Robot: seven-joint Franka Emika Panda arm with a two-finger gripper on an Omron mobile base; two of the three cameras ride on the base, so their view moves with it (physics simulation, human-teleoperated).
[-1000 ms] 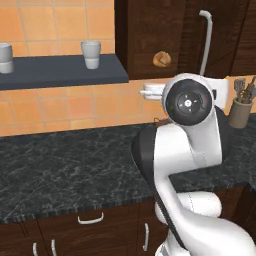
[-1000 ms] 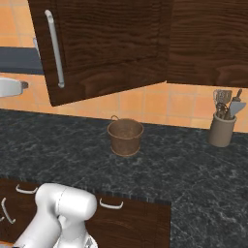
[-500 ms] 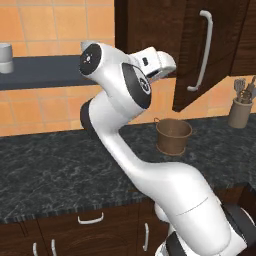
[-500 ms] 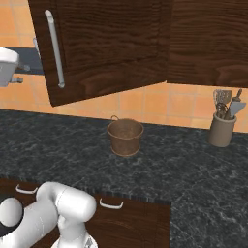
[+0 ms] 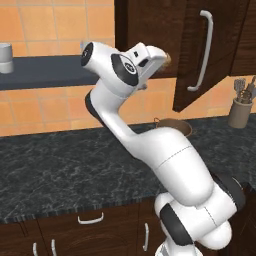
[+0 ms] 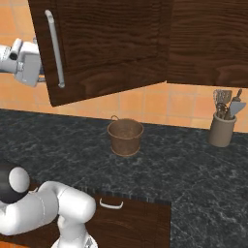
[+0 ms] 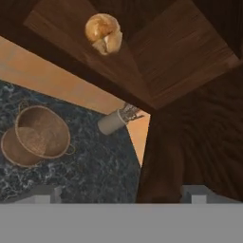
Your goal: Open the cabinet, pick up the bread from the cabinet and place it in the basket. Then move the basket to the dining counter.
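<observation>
One cabinet (image 6: 111, 43) door hangs open on the wall, its long silver bar handle (image 6: 54, 48) facing out, so the opening step looks only partly done and the step in hand seems to be opening the door wider. One bread (image 7: 103, 32) roll, golden-brown and rounded, sits alone on the cabinet's wooden shelf, set back from the shelf's front edge. The white arm is raised to cabinet height, and its end effector (image 7: 121, 194) points into the open cabinet with its two fingers spread wide apart and nothing between them; the roll lies well ahead of the tips. One basket (image 6: 125, 137), round and brown with a thin arched handle, stands upright and empty on the black marbled desk (image 6: 184, 169), near the back edge and roughly below the open door. One utensil holder (image 6: 222, 130) with tools sticking out stands toward the desk's right end, well apart from the basket. The next move likely calls for pushing the door further open from its inner side, to the right.
</observation>
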